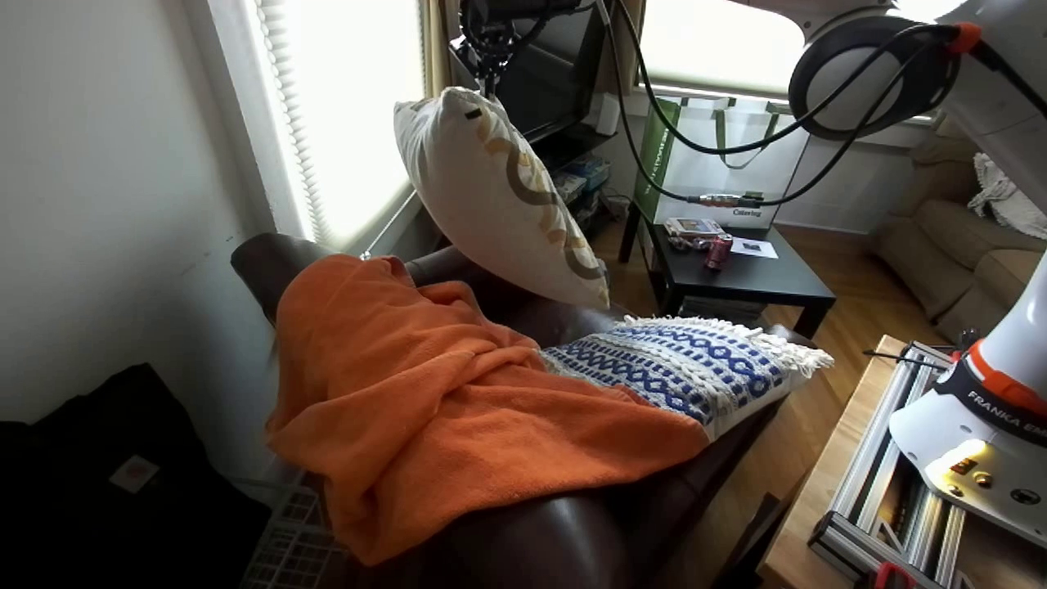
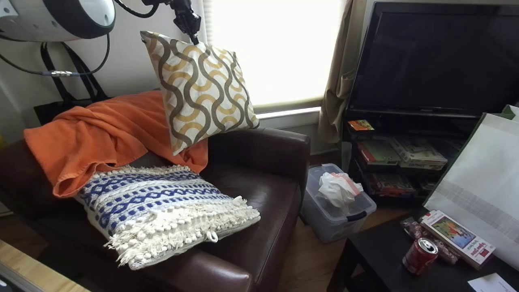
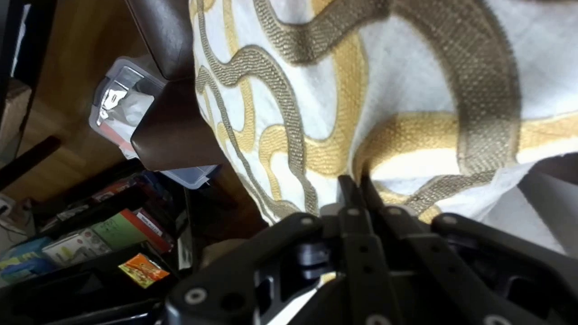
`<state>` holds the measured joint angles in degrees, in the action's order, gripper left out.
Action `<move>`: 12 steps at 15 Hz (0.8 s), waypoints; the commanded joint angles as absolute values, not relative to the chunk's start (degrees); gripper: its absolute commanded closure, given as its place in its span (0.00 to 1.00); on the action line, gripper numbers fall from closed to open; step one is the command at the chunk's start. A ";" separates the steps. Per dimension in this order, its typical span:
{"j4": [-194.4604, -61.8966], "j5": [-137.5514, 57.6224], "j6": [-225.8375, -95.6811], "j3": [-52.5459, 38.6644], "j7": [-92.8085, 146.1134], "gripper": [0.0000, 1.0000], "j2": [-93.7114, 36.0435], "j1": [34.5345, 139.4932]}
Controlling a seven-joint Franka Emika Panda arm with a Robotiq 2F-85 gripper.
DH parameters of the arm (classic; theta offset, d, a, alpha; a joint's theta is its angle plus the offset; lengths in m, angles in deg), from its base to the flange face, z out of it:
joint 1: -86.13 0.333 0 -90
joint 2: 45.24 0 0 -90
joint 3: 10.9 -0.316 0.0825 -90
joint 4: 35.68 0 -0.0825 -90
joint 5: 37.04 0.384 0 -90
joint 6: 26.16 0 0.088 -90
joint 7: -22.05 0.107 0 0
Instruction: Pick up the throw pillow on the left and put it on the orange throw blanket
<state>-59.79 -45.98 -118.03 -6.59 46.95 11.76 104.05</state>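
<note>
The throw pillow hangs in the air in both exterior views (image 1: 491, 204) (image 2: 206, 87). It has a white and cream face with wavy grey-brown and mustard yellow bands and a plain pale back. My gripper (image 1: 488, 88) (image 2: 195, 39) is shut on its top edge. In the wrist view the fingertips (image 3: 356, 183) pinch a fold of the pillow (image 3: 325, 90). The orange throw blanket (image 1: 442, 384) (image 2: 101, 138) lies rumpled over the back and side of a brown armchair. The pillow is above the armchair and beside the blanket, apart from it in an exterior view. The blanket is hidden in the wrist view.
A white pillow with blue zigzags (image 1: 679, 360) (image 2: 158, 198) lies on the brown leather armchair (image 2: 259, 194), partly touching the blanket. A window (image 2: 275, 52) is behind the held pillow. A clear bin (image 2: 332, 219), a TV (image 2: 438, 61) and a black table (image 1: 752, 274) stand farther off.
</note>
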 commanded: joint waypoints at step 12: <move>-61.46 -45.96 -109.26 -9.08 24.69 0.97 10.49 106.70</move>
